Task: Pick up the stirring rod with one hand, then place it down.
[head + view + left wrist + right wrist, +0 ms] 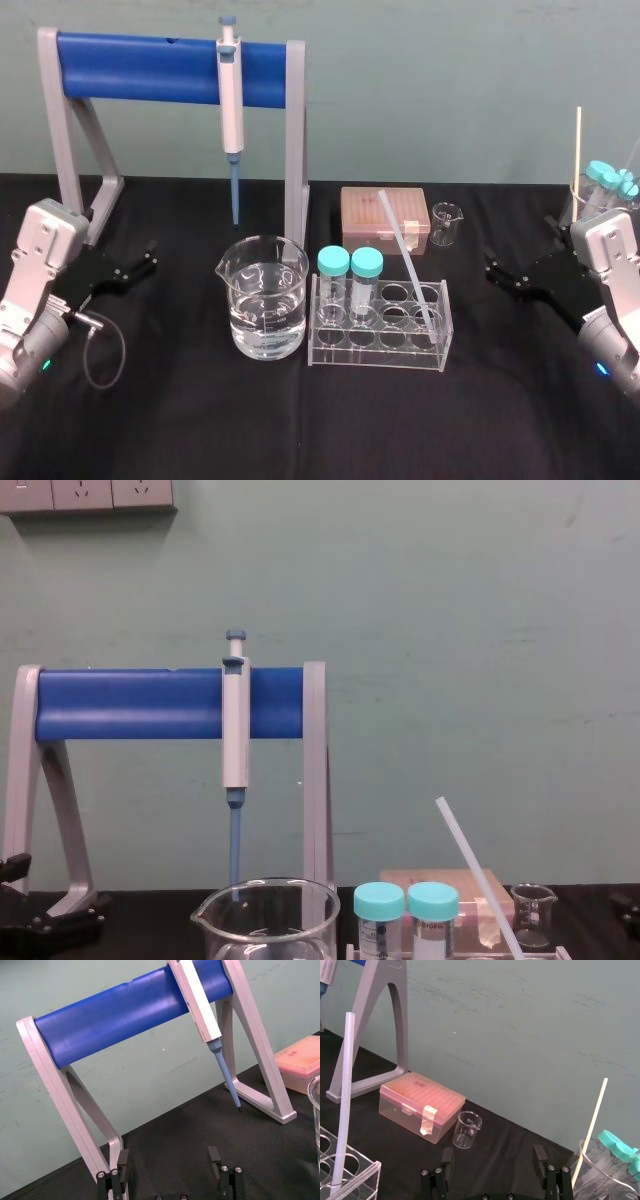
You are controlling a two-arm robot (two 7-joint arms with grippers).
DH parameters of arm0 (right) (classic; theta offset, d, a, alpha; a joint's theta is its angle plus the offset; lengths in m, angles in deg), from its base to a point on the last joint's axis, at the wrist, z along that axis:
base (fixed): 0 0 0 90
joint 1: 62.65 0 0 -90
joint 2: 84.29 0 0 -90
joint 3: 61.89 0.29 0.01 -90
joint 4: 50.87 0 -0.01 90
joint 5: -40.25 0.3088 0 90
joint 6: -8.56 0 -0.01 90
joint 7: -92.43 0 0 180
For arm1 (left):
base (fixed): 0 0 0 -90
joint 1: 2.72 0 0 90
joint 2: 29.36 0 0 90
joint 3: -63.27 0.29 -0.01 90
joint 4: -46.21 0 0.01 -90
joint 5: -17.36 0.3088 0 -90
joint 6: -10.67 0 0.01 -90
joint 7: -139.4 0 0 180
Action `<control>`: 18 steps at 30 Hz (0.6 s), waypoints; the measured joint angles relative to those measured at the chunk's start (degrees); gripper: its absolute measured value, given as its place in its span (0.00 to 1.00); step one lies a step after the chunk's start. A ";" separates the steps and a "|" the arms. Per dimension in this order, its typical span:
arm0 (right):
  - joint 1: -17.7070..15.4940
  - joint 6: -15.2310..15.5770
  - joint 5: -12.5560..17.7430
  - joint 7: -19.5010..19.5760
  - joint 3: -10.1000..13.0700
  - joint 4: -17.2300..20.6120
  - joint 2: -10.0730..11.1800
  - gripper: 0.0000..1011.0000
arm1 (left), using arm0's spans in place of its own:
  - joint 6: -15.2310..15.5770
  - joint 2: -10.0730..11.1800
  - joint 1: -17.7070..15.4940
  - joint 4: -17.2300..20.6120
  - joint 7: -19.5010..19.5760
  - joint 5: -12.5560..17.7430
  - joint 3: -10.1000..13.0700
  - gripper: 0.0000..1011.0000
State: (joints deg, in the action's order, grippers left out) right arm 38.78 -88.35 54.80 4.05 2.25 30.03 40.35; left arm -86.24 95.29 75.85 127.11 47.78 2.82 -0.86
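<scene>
Stirring rod (405, 255): propped aslant in clear tube rack (375, 358) mid-desk (300, 430), lower end down a well at rack's right end, top leaning back over pink tip box (385, 222), so upper length sticks out free for a pinch. L hand (150, 256) parked at desk's left by pipette stand (295, 150), R hand (492, 268) at right. Both spread wide, empty, well apart from rod; pickup not yet begun, R hand prob. nearer.

Bright, even light falls from overhead; the green wall (480, 630) is lit uniformly; the black worktop (320, 430) swallows shadows; soft highlights streak the blue bar (125, 1015); the beaker (240, 275) glints; the stirring rod (342, 1100) shows pale.
</scene>
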 joint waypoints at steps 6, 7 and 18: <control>0.00 0.00 0.00 0.00 0.00 0.00 0.00 0.99 | 0.00 0.00 0.00 0.00 0.00 0.00 0.00 0.99; 0.00 0.00 0.00 0.00 0.00 0.00 0.00 0.99 | 0.00 0.00 0.00 0.00 0.00 0.00 0.00 0.99; 0.00 0.00 0.00 0.00 0.00 0.00 0.00 0.99 | 0.00 0.00 0.00 0.00 0.00 0.00 0.00 0.99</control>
State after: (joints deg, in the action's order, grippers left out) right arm 38.78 -88.35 54.80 4.05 2.25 30.03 40.36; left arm -86.24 95.29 75.85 127.11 47.77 2.81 -0.86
